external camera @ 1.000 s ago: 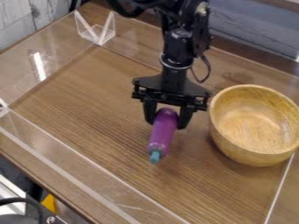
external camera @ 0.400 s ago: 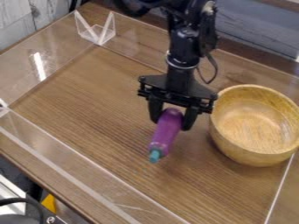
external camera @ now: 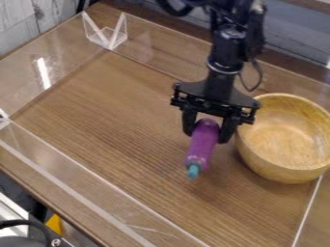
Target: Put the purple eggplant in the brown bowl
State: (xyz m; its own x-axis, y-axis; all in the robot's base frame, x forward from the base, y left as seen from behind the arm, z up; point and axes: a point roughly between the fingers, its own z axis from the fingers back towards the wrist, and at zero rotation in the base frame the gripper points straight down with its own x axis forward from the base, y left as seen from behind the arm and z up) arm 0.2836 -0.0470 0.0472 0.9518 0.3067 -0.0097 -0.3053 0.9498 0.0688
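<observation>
My gripper (external camera: 213, 127) points straight down and is shut on the purple eggplant (external camera: 203, 148), gripping its upper end. The eggplant slants down to the left, with its teal stem tip low near the wooden tabletop. The brown bowl (external camera: 276, 166) stands just to the right of the gripper, and its inside shows nothing in it. The gripper's right finger is close to the bowl's left rim; I cannot tell whether they touch.
Low clear plastic walls (external camera: 77, 198) border the wooden tabletop (external camera: 103, 106) along the left and front. A clear plastic stand (external camera: 106, 31) sits at the back left corner. The arm (external camera: 234, 29) rises from the gripper towards the top of the view.
The gripper has moved right towards the bowl, and the eggplant has travelled with it, still slanting down to the left.
</observation>
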